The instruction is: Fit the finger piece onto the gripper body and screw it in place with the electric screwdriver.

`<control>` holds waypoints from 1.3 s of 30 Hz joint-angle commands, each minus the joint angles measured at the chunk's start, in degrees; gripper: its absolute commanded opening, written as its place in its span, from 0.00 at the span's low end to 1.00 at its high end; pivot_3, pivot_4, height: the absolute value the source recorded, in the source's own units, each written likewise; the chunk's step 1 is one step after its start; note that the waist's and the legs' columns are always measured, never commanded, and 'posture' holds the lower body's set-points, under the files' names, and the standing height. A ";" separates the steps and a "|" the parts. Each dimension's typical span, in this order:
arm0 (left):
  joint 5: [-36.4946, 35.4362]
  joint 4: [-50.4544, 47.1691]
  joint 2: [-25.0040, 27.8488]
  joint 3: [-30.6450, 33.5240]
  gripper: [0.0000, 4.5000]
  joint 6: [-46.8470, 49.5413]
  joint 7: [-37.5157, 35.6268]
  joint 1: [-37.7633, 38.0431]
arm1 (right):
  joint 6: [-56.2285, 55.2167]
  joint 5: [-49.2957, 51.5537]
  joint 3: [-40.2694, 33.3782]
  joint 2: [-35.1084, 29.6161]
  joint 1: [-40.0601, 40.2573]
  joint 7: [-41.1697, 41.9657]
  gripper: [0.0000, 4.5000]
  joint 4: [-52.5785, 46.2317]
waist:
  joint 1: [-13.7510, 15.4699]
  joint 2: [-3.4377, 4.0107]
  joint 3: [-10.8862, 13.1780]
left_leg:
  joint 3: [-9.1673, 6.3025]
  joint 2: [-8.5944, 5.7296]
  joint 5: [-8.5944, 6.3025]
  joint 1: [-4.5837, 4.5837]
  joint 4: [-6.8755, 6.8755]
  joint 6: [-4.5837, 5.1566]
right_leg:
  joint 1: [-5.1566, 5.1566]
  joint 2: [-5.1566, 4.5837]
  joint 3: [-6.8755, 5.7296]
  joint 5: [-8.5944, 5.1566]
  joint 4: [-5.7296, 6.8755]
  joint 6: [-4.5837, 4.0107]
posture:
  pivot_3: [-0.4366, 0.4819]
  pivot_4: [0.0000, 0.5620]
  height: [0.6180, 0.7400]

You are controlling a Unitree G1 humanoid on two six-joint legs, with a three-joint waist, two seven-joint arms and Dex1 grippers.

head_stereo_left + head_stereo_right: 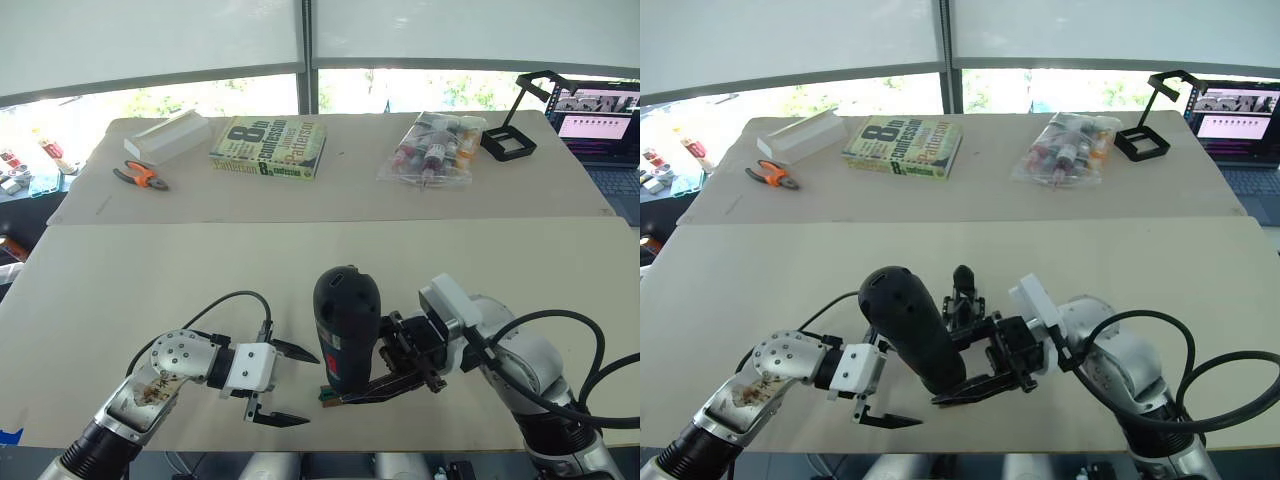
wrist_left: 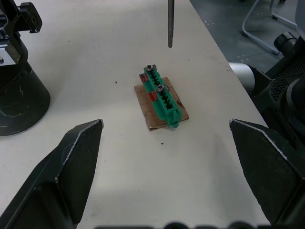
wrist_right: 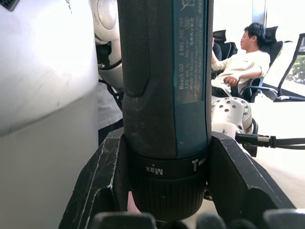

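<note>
My right gripper is shut on the electric screwdriver, a thick black cylinder held nearly upright with its bit down. In the right wrist view its fingers clamp the screwdriver near the collar. The silver bit hangs just above the table, beyond a small green-and-brown block. The gripper body stands behind the screwdriver, and its round black base sits beside the block. My left gripper is open, low over the table, facing the block. The finger piece stands up on the gripper body.
The far table holds a white box, orange pliers, a book, a bag of small bottles, a black stand and a laptop. A person sits in a chair off to my left.
</note>
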 commanded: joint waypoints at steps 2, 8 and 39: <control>-0.23 -1.77 -0.36 -0.25 1.00 -0.38 0.17 -0.55 | -2.86 0.02 0.06 0.79 0.01 1.05 0.42 -0.81 | 0.00 0.00 0.00 | 0.00 0.00 0.00 0.01 0.00 0.00 | 0.00 0.00 0.00 0.00 0.01 0.00 | 0.48 0.27 1.00; -0.13 -1.77 -0.46 -0.22 1.00 -0.30 0.29 -0.72 | -1.84 0.09 0.38 1.13 -1.53 -0.58 0.42 -1.64 | -0.02 0.00 0.00 | 0.01 0.00 0.00 0.02 -0.01 0.00 | 0.00 0.00 0.01 0.00 0.00 0.00 | 0.48 0.27 1.00; 0.26 -1.55 -0.45 -0.09 1.00 -0.93 0.32 -0.65 | 0.34 0.07 2.58 1.04 -6.01 -5.09 0.42 -1.64 | -0.02 -0.01 0.01 | 0.13 0.00 -0.02 0.10 -0.02 0.03 | 0.01 0.03 0.12 0.01 0.01 0.02 | 0.48 0.27 1.00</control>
